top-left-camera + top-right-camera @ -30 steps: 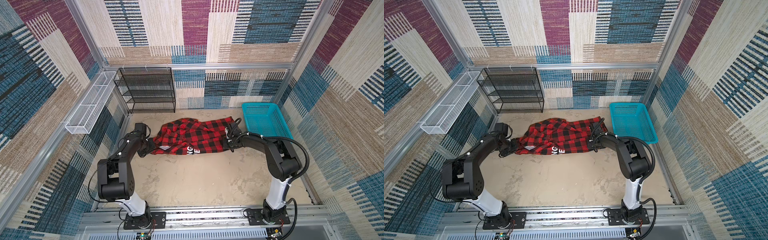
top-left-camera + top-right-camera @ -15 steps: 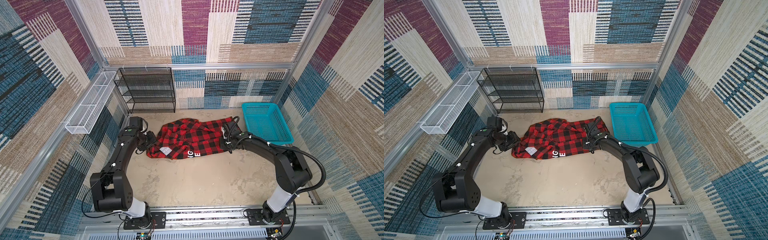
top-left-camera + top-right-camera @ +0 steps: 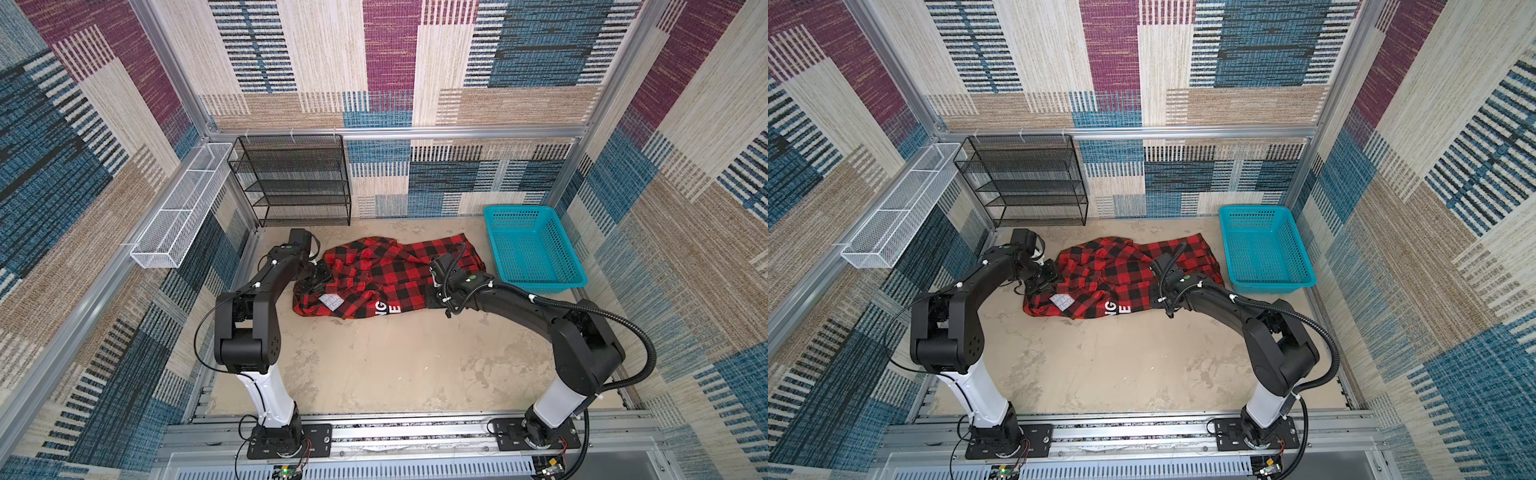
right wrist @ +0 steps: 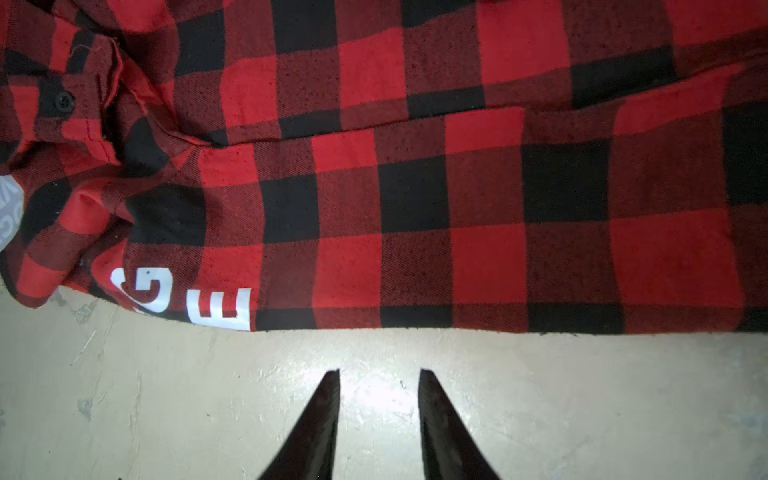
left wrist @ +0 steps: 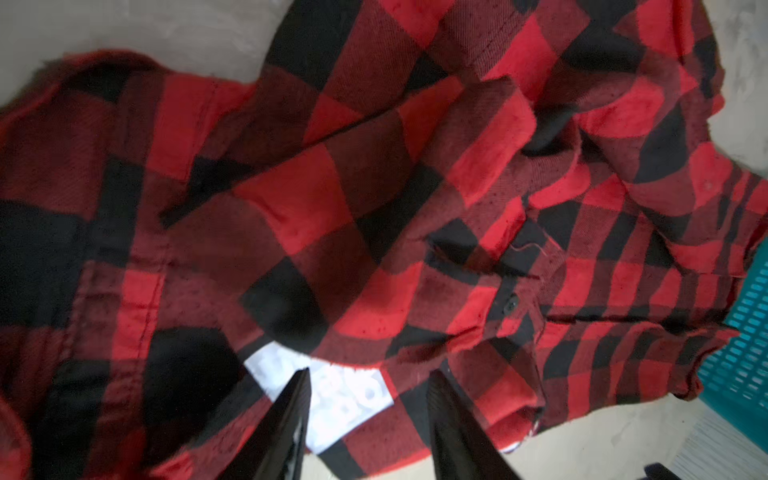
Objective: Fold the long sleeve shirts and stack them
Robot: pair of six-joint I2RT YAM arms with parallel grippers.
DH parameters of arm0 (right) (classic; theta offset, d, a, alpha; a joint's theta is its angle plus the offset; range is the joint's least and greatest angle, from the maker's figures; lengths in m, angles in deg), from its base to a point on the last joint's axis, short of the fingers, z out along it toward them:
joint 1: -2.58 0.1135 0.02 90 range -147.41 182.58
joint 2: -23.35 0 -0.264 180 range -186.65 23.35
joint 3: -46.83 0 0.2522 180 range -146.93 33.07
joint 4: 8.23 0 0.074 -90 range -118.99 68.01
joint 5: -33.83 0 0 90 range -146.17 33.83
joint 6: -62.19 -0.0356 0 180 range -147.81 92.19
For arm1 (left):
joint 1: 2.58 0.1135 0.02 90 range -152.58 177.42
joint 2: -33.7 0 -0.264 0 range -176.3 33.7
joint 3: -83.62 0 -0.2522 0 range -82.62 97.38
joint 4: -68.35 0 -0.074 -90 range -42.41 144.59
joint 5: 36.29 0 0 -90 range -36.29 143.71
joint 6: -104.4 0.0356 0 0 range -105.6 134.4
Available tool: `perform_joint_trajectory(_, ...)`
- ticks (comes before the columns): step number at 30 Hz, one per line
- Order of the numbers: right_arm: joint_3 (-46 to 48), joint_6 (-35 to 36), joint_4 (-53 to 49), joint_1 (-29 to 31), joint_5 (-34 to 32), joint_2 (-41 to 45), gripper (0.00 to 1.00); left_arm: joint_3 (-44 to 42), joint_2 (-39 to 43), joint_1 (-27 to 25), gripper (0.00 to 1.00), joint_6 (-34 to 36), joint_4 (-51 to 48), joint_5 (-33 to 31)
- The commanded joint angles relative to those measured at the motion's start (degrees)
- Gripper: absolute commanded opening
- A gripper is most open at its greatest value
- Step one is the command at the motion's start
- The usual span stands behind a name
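The long sleeve shirt [image 3: 386,276] [image 3: 1121,274], a red-and-black check flannel, lies crumpled on the floor toward the back in both top views. White letters [image 4: 220,309] show along its near hem. A white patch [image 5: 353,399] sits near its left end. My left gripper [image 5: 369,374] [image 3: 318,280] hovers open over the shirt's left end, and its fingers straddle the patch without holding cloth. At the shirt's right end, my right gripper [image 4: 379,372] [image 3: 440,305] is open above bare floor, just short of the hem.
A teal plastic basket [image 3: 540,286] [image 3: 1273,286] stands right of the shirt, by the right wall. A black mesh shelf [image 3: 291,183] stands at the back left. A white wire basket [image 3: 178,212] hangs on the left wall. Bare beige floor [image 3: 395,365] lies in front.
Both grippers were shut at the shirt's two ends a second ago and have since opened. The cloth has settled onto the floor. The right gripper has backed off the hem.
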Motion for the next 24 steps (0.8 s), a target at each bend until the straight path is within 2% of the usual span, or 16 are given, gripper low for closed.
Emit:
perform_joint_trajectory(1,-0.65,-0.37,-0.47,0.05,-1.16,-0.08,0.35,1.97,-2.61,-1.34,0.48,0.61,1.8,-2.73)
perform_joint_trajectory(4,-0.93,-0.47,-0.38,0.01,-0.83,-0.04,0.34,3.87,-5.38,-2.76,0.45,1.08,2.07,-4.8)
perform_joint_trajectory(6,-0.78,-0.74,-0.21,0.04,-0.56,0.29,0.33,5.34,-7.03,-3.47,0.38,1.17,2.05,-6.0)
perform_joint_trajectory(8,-0.35,-0.91,0.15,-0.02,-0.23,0.81,0.32,6.47,-7.8,-3.92,0.25,1.34,2.07,-7.05)
perform_joint_trajectory(10,0.03,-1.03,0.37,0.02,0.02,1.26,0.31,7.45,-7.62,-4.33,0.05,1.5,2.05,-7.92)
perform_joint_trajectory(11,0.12,-1.09,0.56,0.0,0.21,1.35,0.31,7.74,-7.38,-4.42,0.0,1.5,2.09,-8.04)
perform_joint_trajectory(14,0.44,-1.27,2.04,0.03,1.71,1.3,0.31,7.57,-5.02,-4.76,0.0,1.45,2.15,-6.49)
perform_joint_trajectory(17,0.13,-2.13,4.19,0.04,3.16,0.63,0.32,6.21,-1.61,-4.84,0.0,0.59,3.23,-2.3)
perform_joint_trajectory(24,-1.46,-5.05,11.39,-0.01,8.06,-1.18,0.39,5.16,3.65,-7.36,0.0,-4.71,8.0,13.02)
